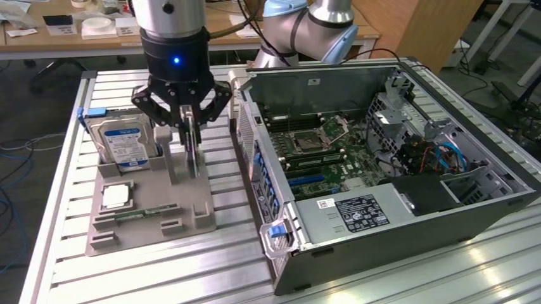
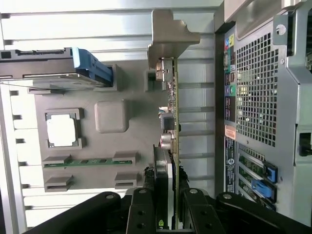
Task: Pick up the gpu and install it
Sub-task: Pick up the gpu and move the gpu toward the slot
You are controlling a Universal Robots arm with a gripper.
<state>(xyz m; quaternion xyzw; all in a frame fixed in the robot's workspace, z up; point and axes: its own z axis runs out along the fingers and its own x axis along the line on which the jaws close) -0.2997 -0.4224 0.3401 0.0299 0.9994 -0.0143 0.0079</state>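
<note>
The gpu (image 1: 194, 155) hangs on edge above the grey parts holder (image 1: 148, 234), to the exterior view's left of the open computer case (image 1: 381, 158). It is a thin dark card with a silver-grey end bracket (image 2: 170, 39). My gripper (image 1: 189, 130) hangs straight down over it, with one finger on each face of the card's upper edge, shut on it. In the wrist view the gpu (image 2: 171, 112) runs edge-on out from between my fingers (image 2: 143, 214). The card has risen out of its slot.
On the holder (image 2: 112, 117) are a silver hard drive with a blue-white label (image 1: 125, 144), a square processor (image 1: 116, 196) and a green memory stick (image 1: 139, 212). The case lies open with its motherboard (image 1: 317, 145) facing up. Its perforated rear wall (image 2: 258, 97) is close beside the card.
</note>
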